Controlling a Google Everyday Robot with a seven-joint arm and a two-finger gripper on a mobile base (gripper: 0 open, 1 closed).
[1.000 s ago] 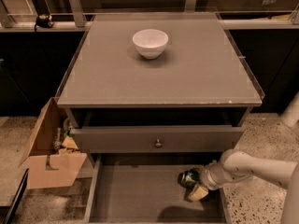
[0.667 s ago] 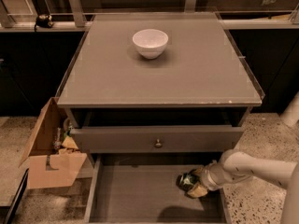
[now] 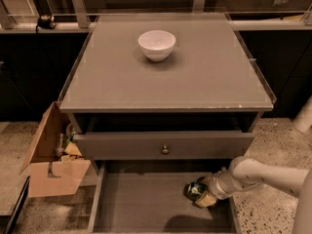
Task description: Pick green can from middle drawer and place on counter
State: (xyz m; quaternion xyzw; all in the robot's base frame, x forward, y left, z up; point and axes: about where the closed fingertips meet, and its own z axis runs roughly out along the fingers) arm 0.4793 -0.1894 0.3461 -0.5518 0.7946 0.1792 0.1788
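The green can (image 3: 194,191) is small and shiny, and sits between the fingers of my gripper (image 3: 201,193) at the right side of the open middle drawer (image 3: 141,201). The gripper is shut on the can and reaches in from the right on a white arm (image 3: 263,173). The can rests on the drawer's bare floor, with a shadow beneath it. The counter (image 3: 204,77) is the flat grey-brown cabinet top above the drawers.
A white bowl (image 3: 156,44) stands on the counter near its back middle. A drawer with a small round knob (image 3: 165,149) is just above the open one. An open cardboard box (image 3: 48,165) with clutter lies on the speckled floor at the left.
The gripper and the can have shifted very slightly to the left inside the drawer. Nothing else has moved.
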